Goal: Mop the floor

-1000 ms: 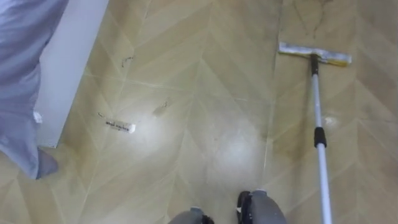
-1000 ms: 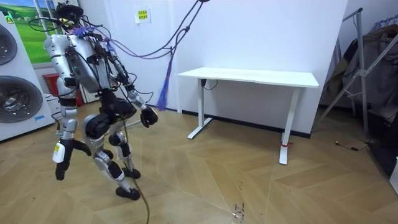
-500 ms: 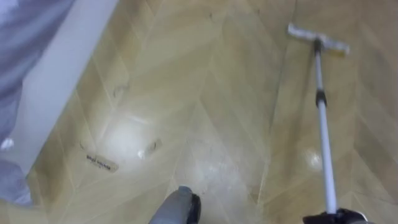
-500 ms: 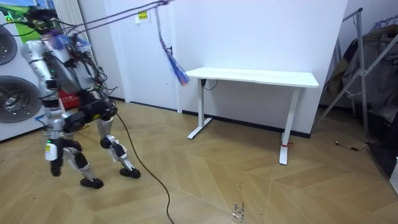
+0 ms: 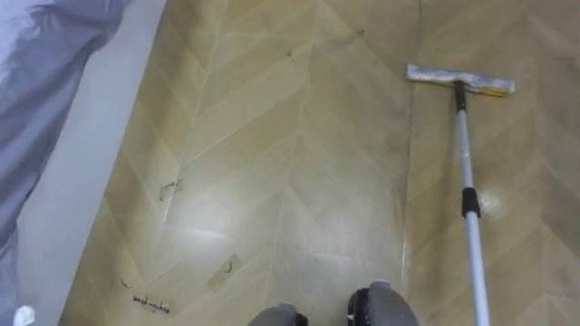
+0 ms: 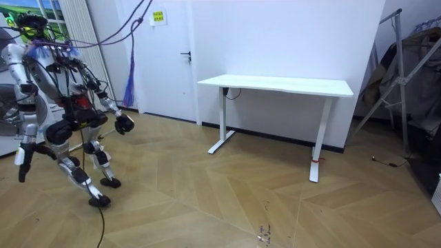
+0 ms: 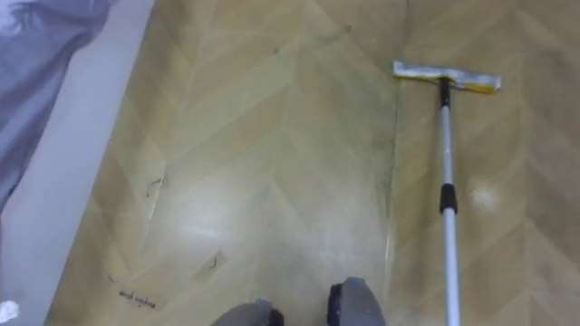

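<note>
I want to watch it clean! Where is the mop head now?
The mop head lies flat on the floor at the upper right of the eye views, ahead and right of the robot, its pole running back to the bottom edge.

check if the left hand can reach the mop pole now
Probably not without crossing its body: the mop pole runs along the robot's right side; the left hand hangs down beside the thigh.

Tan chevron floor (image 5: 299, 181); seemingly white mop (image 5: 465, 154).
</note>
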Controlling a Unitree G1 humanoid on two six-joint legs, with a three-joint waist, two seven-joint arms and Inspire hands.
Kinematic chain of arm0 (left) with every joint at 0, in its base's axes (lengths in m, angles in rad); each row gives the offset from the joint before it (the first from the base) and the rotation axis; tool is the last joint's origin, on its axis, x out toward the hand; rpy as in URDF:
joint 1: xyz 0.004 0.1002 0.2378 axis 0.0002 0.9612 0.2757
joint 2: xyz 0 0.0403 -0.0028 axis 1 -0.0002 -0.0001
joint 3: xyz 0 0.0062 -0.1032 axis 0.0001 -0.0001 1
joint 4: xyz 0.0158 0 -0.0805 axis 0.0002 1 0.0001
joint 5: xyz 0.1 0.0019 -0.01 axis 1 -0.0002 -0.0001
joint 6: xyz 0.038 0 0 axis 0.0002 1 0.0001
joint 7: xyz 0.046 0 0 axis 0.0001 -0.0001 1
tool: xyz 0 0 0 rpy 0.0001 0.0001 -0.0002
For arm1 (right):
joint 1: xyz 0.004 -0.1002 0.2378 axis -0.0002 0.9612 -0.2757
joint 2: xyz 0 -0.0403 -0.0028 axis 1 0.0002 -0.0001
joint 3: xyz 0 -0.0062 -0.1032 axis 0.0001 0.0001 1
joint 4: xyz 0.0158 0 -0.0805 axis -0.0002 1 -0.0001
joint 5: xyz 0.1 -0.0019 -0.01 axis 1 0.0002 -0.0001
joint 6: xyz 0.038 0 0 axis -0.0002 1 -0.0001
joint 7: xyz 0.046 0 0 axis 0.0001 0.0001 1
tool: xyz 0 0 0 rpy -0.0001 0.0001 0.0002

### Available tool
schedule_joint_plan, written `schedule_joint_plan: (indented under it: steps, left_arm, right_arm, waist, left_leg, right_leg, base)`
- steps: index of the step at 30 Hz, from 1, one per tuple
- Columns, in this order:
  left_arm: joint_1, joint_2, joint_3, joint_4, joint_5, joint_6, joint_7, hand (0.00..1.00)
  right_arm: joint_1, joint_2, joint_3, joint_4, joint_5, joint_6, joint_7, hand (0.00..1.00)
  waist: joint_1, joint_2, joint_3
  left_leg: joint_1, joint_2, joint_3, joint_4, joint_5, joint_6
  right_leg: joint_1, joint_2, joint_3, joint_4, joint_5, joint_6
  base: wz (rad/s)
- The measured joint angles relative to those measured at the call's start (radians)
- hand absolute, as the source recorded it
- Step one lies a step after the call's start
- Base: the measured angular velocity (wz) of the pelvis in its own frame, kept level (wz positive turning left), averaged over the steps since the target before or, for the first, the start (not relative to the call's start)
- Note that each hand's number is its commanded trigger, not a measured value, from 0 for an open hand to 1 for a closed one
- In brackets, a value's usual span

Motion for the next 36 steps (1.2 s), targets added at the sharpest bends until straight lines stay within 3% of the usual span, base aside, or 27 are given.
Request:
schedule_joint_plan:
  steps: [1, 2, 3, 4, 5, 6, 7, 8, 9, 10, 11, 12, 13, 14, 16, 17, 20, 21, 22, 23, 24, 26, 30, 32, 34, 36]
  left_arm:
    - [0.009, 0.005, -0.008, 0.0, -0.026, 0.002, 0.007, 0.0]
    - [0.014, 0.008, -0.014, 0.001, -0.029, 0.009, 0.011, 0.0]
    - [0.016, 0.01, -0.016, 0.0, -0.028, 0.008, 0.011, 0.0]
    - [0.026, 0.015, -0.016, -0.013, -0.029, 0.003, 0.011, 0.0]
    - [0.039, 0.024, -0.016, -0.03, -0.025, -0.003, 0.011, 0.0]
    - [0.048, 0.028, -0.015, -0.038, -0.02, -0.003, 0.011, 0.0]
    - [0.058, 0.035, -0.015, -0.043, -0.015, -0.002, 0.008, 0.0]
    - [0.074, 0.035, -0.015, -0.042, -0.012, -0.001, -0.002, 0.0]
    - [0.082, 0.036, -0.016, -0.042, -0.012, -0.001, -0.012, 0.0]
    - [0.091, 0.039, -0.022, -0.037, -0.014, 0.001, -0.031, 0.0]
    - [0.083, 0.042, -0.028, -0.037, -0.016, 0.0, -0.042, 0.0]
    - [0.076, 0.041, -0.028, -0.032, -0.015, -0.002, -0.047, 0.0]
    - [0.046, 0.037, -0.024, -0.019, -0.012, -0.006, -0.058, 0.0]
    - [0.011, 0.036, -0.018, -0.014, -0.011, -0.008, -0.058, 0.0]
    - [-0.037, 0.032, 0.0, -0.013, -0.009, -0.018, -0.05, 0.0]
    - [-0.055, 0.025, 0.009, -0.015, -0.005, -0.026, -0.039, 0.0]
    - [-0.069, 0.022, 0.009, -0.013, 0.004, -0.025, -0.018, 0.0]
    - [-0.069, 0.022, 0.011, -0.004, 0.001, -0.022, -0.008, 0.0]
    - [-0.067, 0.021, 0.012, 0.008, 0.003, -0.018, -0.004, 0.0]
    - [-0.067, 0.009, 0.013, 0.021, 0.004, -0.011, -0.003, 0.0]
    - [-0.066, 0.003, 0.013, 0.027, 0.004, -0.009, -0.003, 0.0]
    - [-0.058, -0.022, 0.013, 0.043, 0.0, 0.0, -0.003, 0.0]
    - [-0.056, -0.045, 0.013, 0.064, -0.008, 0.0, -0.007, 0.0]
    - [-0.048, -0.057, 0.013, 0.086, -0.007, 0.0, -0.008, 0.0]
    - [-0.053, -0.058, 0.014, 0.124, -0.001, -0.001, -0.008, 0.0]
    - [-0.068, -0.051, 0.015, 0.14, 0.001, -0.003, -0.008, 0.0]
  right_arm:
    - [-0.057, -0.011, 0.0, 0.005, -0.005, -0.001, 0.0, 1.0]
    - [-0.129, -0.026, 0.0, 0.002, -0.002, -0.003, 0.0, 1.0]
    - [-0.164, -0.035, -0.002, -0.003, 0.006, -0.008, 0.0, 1.0]
    - [-0.227, -0.051, 0.001, -0.018, 0.029, -0.024, -0.001, 1.0]
    - [-0.284, -0.058, -0.002, -0.035, 0.065, -0.043, 0.0, 1.0]
    - [-0.295, -0.059, -0.003, -0.047, 0.078, -0.053, 0.001, 1.0]
    - [-0.321, -0.058, -0.008, -0.077, 0.087, -0.072, 0.009, 1.0]
    - [-0.335, -0.058, -0.027, -0.093, 0.099, -0.069, 0.016, 1.0]
    - [-0.338, -0.059, -0.033, -0.094, 0.103, -0.066, 0.02, 1.0]
    - [-0.329, -0.064, -0.038, -0.093, 0.105, -0.058, 0.024, 1.0]
    - [-0.298, -0.079, -0.024, -0.095, 0.101, -0.053, 0.032, 1.0]
    - [-0.283, -0.089, -0.017, -0.094, 0.095, -0.053, 0.039, 1.0]
    - [-0.257, -0.11, -0.002, -0.085, 0.077, -0.054, 0.05, 1.0]
    - [-0.221, -0.127, 0.019, -0.074, 0.058, -0.054, 0.056, 1.0]
    - [-0.172, -0.135, 0.04, -0.041, 0.006, -0.051, 0.053, 1.0]
    - [-0.148, -0.132, 0.049, -0.024, -0.02, -0.043, 0.039, 1.0]
    - [-0.092, -0.088, 0.059, -0.004, -0.039, -0.029, -0.004, 1.0]
    - [-0.065, -0.054, 0.058, -0.002, -0.039, -0.03, -0.015, 1.0]
    - [-0.04, -0.021, 0.057, -0.002, -0.039, -0.031, -0.019, 1.0]
    - [-0.018, 0.001, 0.057, -0.003, -0.037, -0.031, -0.018, 1.0]
    - [-0.014, 0.011, 0.057, -0.002, -0.036, -0.031, -0.017, 1.0]
    - [-0.004, 0.035, 0.057, -0.003, -0.029, -0.031, -0.01, 1.0]
    - [-0.012, 0.055, 0.057, -0.002, -0.023, -0.03, 0.001, 1.0]
    - [-0.031, 0.056, 0.057, 0.007, -0.027, -0.03, 0.002, 1.0]
    - [-0.066, 0.056, 0.038, 0.019, -0.029, -0.03, 0.001, 1.0]
    - [-0.102, 0.053, 0.006, 0.021, -0.032, -0.033, 0.001, 1.0]
  waist:
    - [0.003, -0.02, -0.0018]
    - [0.008, -0.042, 0.0031]
    - [0.014, -0.051, 0.0068]
    - [0.019, -0.07, 0.0111]
    - [0.032, -0.084, 0.0181]
    - [0.038, -0.095, 0.0193]
    - [0.046, -0.108, 0.0182]
    - [0.049, -0.107, 0.0137]
    - [0.051, -0.106, 0.0123]
    - [0.049, -0.096, 0.0073]
    - [0.048, -0.103, -0.0023]
    - [0.049, -0.102, -0.0027]
    - [0.051, -0.092, 0.0009]
    - [0.053, -0.076, -0.0018]
    - [0.053, -0.045, -0.0016]
    - [0.056, -0.018, -0.0023]
    - [0.04, 0.0, -0.003]
    - [0.023, 0.001, -0.0037]
    - [0.004, -0.001, -0.0022]
    - [0.001, 0.007, -0.0077]
    - [0.001, 0.009, -0.007]
    - [-0.017, 0.005, -0.0019]
    - [-0.03, -0.014, 0.0062]
    - [-0.032, -0.021, 0.0038]
    - [-0.043, -0.028, -0.0007]
    - [-0.043, -0.037, 0.0016]
  left_leg:
    - [-0.033, 0.012, 0.014, 0.092, 0.076, -0.005]
    - [-0.075, 0.011, 0.022, 0.171, 0.163, -0.014]
    - [-0.095, 0.012, 0.023, 0.189, 0.172, -0.012]
    - [-0.148, 0.019, 0.023, 0.168, 0.152, 0.01]
    - [-0.197, 0.029, 0.024, 0.095, 0.129, 0.007]
    - [-0.217, 0.028, 0.025, 0.036, 0.126, 0.006]
    - [-0.241, 0.032, 0.02, -0.107, 0.129, 0.001]
    - [-0.24, 0.038, 0.017, -0.253, 0.143, -0.015]
    - [-0.229, 0.042, 0.02, -0.303, 0.168, -0.005]
    - [-0.203, 0.043, 0.027, -0.312, 0.197, 0.008]
    - [-0.175, 0.034, 0.056, -0.306, 0.191, 0.059]
    - [-0.162, 0.028, 0.067, -0.297, 0.179, 0.079]
    - [-0.145, 0.02, 0.081, -0.267, 0.153, 0.117]
    - [-0.134, 0.005, 0.086, -0.243, 0.117, 0.138]
    - [-0.116, -0.012, 0.087, -0.236, 0.08, 0.159]
    - [-0.101, -0.015, 0.086, -0.243, 0.067, 0.167]
    - [-0.055, -0.034, 0.084, -0.286, 0.058, 0.169]
    - [-0.033, -0.046, 0.073, -0.301, 0.05, 0.163]
    - [-0.018, -0.054, 0.065, -0.298, 0.033, 0.155]
    - [-0.008, -0.056, 0.042, -0.292, 0.019, 0.141]
    - [0.0, -0.056, 0.034, -0.293, 0.016, 0.136]
    - [0.032, -0.054, 0.015, -0.294, 0.011, 0.128]
    - [0.088, -0.042, 0.004, -0.324, -0.006, 0.116]
    - [0.122, -0.04, -0.002, -0.349, 0.0, 0.109]
    - [0.169, -0.039, -0.017, -0.394, 0.019, 0.102]
    - [0.204, -0.036, -0.018, -0.455, 0.05, 0.1]
  right_leg:
    - [0.011, 0.007, 0.005, 0.03, -0.033, -0.009]
    - [0.026, 0.016, 0.019, 0.051, -0.058, -0.014]
    - [0.033, 0.019, 0.025, 0.059, -0.07, -0.016]
    - [0.045, 0.02, 0.024, 0.068, -0.087, -0.021]
    - [0.068, 0.019, 0.024, 0.07, -0.1, -0.022]
    - [0.082, 0.016, 0.024, 0.068, -0.111, -0.025]
    - [0.121, 0.016, 0.026, 0.055, -0.135, -0.022]
    - [0.177, 0.017, 0.024, 0.034, -0.161, -0.012]
    - [0.209, 0.015, 0.023, 0.021, -0.174, -0.006]
    - [0.269, 0.005, 0.022, -0.006, -0.2, 0.013]
    - [0.309, -0.015, 0.027, -0.017, -0.215, 0.035]
    - [0.319, -0.025, 0.031, -0.001, -0.213, 0.041]
    - [0.31, -0.034, 0.044, 0.078, -0.175, 0.09]
    - [0.28, -0.041, 0.058, 0.165, -0.112, 0.108]
    - [0.214, -0.034, 0.08, 0.262, -0.067, 0.119]
    - [0.147, -0.028, 0.082, 0.276, -0.067, 0.118]
    - [0.039, -0.029, 0.072, 0.148, -0.06, 0.109]
    - [0.014, -0.026, 0.073, 0.019, -0.036, 0.096]
    - [0.009, -0.022, 0.068, -0.048, 0.051, 0.076]
    - [0.028, -0.021, 0.051, -0.056, 0.046, 0.057]
    - [0.038, -0.022, 0.045, -0.06, 0.043, 0.05]
    - [0.082, -0.024, 0.022, -0.072, 0.03, 0.036]
    - [0.142, -0.026, -0.009, -0.095, 0.019, 0.022]
    - [0.178, -0.024, -0.015, -0.12, 0.024, 0.015]
    - [0.23, -0.023, -0.028, -0.17, 0.041, 0.01]
    - [0.263, -0.021, -0.031, -0.229, 0.07, 0.007]
  base:
    - [-0.07]
    - [-0.05]
    - [0.0]
    - [-0.09]
    - [-0.12]
    - [-0.12]
    - [0.0]
    - [0.0]
    - [0.05]
    - [0.14]
    - [0.19]
    - [0.19]
    - [0.13]
    - [0.12]
    - [0.1]
    - [0.0]
    - [0.01]
    - [0.2]
    - [0.27]
    - [0.2]
    - [0.1]
    - [0.19]
    - [0.21]
    - [0.0]
    - [0.1]
    - [0.04]
